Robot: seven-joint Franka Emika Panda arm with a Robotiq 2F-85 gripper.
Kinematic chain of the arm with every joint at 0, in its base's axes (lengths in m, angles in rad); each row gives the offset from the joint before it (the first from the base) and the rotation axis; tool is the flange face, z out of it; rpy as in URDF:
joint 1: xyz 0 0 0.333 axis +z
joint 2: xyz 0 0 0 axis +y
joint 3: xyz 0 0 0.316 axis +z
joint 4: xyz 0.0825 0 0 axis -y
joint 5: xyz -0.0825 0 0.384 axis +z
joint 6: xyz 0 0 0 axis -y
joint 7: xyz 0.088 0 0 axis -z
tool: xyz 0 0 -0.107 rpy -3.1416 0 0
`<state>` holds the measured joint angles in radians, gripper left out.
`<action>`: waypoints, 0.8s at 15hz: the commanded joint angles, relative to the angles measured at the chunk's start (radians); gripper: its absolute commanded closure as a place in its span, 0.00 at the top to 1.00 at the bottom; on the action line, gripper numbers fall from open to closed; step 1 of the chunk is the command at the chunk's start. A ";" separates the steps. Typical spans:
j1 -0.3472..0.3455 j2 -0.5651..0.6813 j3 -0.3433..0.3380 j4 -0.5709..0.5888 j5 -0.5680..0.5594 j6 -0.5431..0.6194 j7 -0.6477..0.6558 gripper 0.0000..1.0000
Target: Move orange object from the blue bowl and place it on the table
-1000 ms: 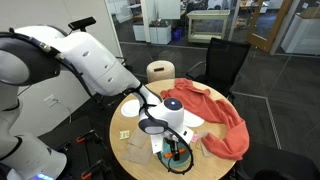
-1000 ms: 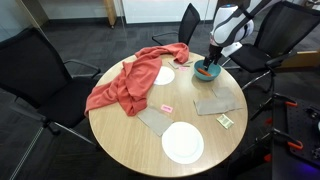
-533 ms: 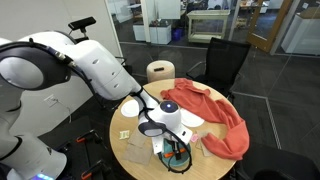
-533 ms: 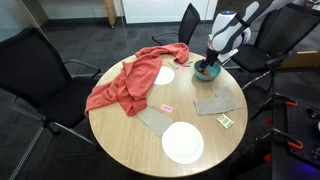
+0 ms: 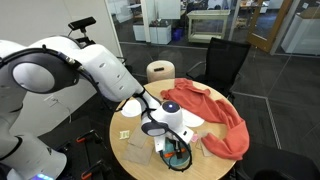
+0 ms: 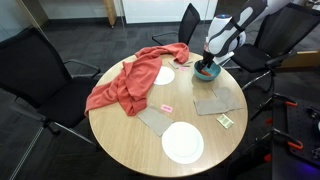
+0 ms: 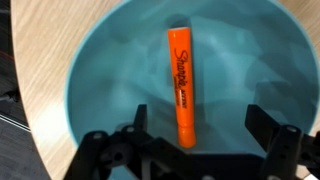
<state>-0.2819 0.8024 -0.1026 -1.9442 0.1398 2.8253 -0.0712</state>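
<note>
Your jaws stand wide over the small orange marker pen [image 7: 181, 88] lying flat in the round light-blue bowl [image 7: 100, 90]; centre it between them, descend to the bowl floor, then close gently.

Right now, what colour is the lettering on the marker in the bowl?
Black, printed along the orange Sharpie marker; clearest in the wrist view.

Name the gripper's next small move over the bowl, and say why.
Probably lower straight down, then close. In the wrist view the gripper is open over the blue bowl, and its jaws stand either side of the orange object. The object lies flat on the bowl's floor, not yet gripped and nearer one jaw.
</note>
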 commanded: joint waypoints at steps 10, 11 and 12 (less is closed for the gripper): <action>0.036 0.083 -0.060 0.086 -0.021 -0.026 0.103 0.49; 0.033 0.083 -0.063 0.080 -0.021 -0.022 0.102 0.42; 0.030 0.083 -0.066 0.080 -0.021 -0.022 0.101 0.34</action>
<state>-0.2510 0.8778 -0.1533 -1.8778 0.1339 2.8222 0.0059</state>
